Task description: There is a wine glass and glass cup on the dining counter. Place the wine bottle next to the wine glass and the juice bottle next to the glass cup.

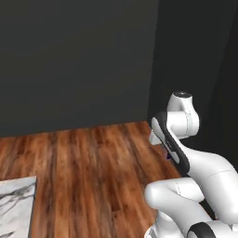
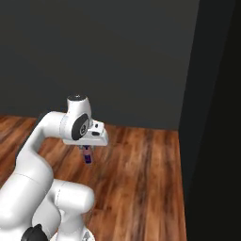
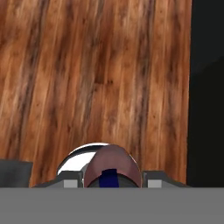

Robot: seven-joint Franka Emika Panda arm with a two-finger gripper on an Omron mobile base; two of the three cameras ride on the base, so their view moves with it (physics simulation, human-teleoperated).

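Left base view: the arm folds over a wood floor (image 1: 93, 158) before a dark wall (image 1: 74, 60). A corner of the marble surface (image 1: 16, 204) shows at the lower left. A bit of purple shows just under the wrist.

Right base view: the jaws (image 2: 87, 155) point down above the floor, closed on the juice bottle (image 2: 88, 156), which hangs small and purplish below the hand, well apart from the wall.

Hand view: the bottle's reddish body and dark blue cap sit between the two fingertips (image 3: 70, 180), clamped from both sides, with floor planks beyond.
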